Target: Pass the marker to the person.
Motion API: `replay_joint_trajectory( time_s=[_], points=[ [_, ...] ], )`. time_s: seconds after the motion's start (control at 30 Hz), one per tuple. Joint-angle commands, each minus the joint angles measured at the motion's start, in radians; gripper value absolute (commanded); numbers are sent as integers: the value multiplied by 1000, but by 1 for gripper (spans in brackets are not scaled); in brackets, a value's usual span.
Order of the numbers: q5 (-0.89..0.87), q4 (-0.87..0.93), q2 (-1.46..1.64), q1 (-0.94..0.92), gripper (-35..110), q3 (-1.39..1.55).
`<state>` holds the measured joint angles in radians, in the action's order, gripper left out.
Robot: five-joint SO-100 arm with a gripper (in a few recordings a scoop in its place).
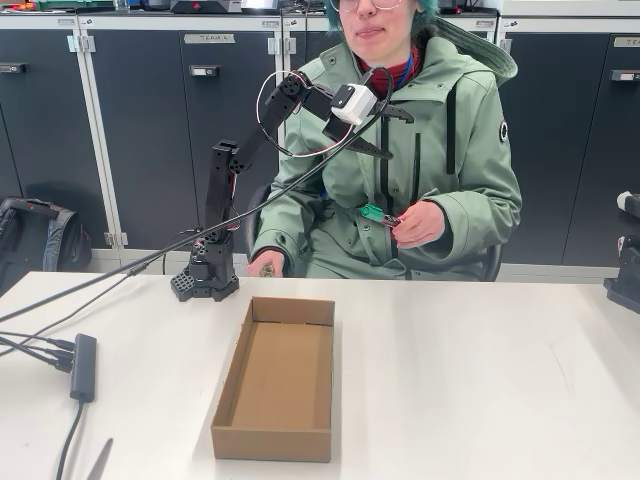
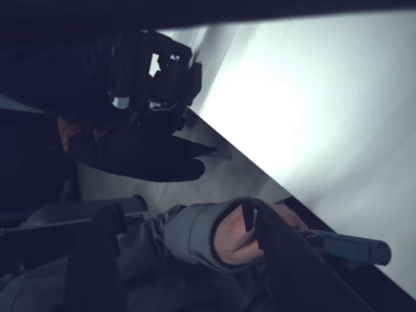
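1. Dark cabinet doors back the scene; a white table (image 1: 480, 380) carries one open cardboard box (image 1: 277, 378), which looks empty, and two arm bases.
2. One gripper (image 1: 395, 133) is raised before the chest of the person (image 1: 400, 160); its dark fingers stand parted, nothing between them.
3. One marker (image 1: 377, 214) lies below the gripper, well apart from it, pinched in the person's hand (image 1: 420, 224) with its green end pointing away from the palm. In the wrist view the marker (image 2: 354, 246) projects from the hand (image 2: 237, 237) beneath a fingertip.
4. Handling, as judged: light, rigid, smooth-barrelled, liable to pivot if pinched near one end; mid-barrel is the sound hold.
5. Judgement: handover appears complete.
6. Count: one marker, one person, one box, one cable hub (image 1: 83, 366) at the table's left edge.
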<state>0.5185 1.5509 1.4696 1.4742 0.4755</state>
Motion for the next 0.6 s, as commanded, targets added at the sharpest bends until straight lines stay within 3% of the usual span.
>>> replay_joint_trajectory(
  time_s=[0.0,0.57],
  points=[
    [3,6,26,-5,41,-43],
    [2,6,52,31,41,-6]
  ],
)
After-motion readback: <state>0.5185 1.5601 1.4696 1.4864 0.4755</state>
